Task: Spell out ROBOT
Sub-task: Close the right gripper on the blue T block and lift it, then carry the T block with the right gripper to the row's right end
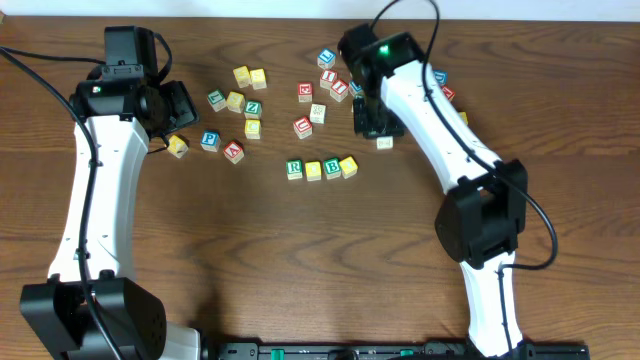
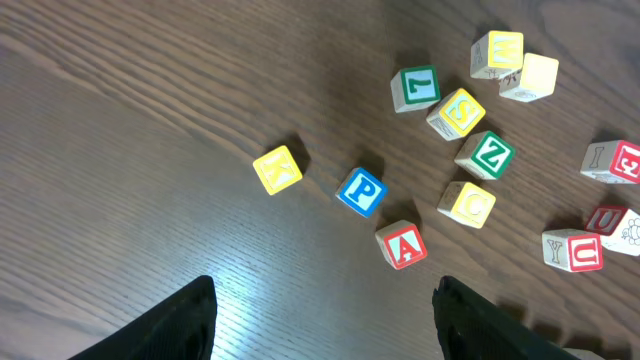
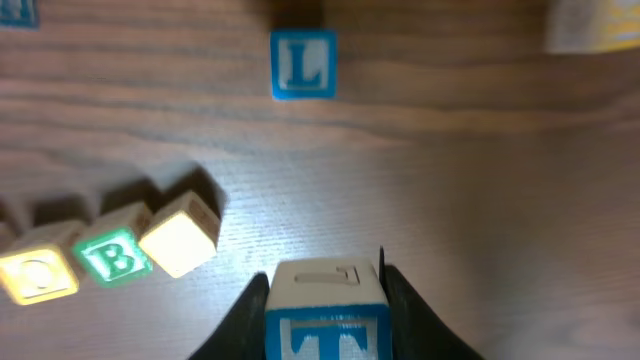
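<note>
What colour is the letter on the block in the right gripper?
Blue, on the T cube in the right gripper; right wrist view shows it best.

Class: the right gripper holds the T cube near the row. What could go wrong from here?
1. The end yellow cube sits askew beside the B cube; setting the T cube against it might push it out of line.
2. The right gripper pinches the T cube by two sides; it could twist on release.
</note>
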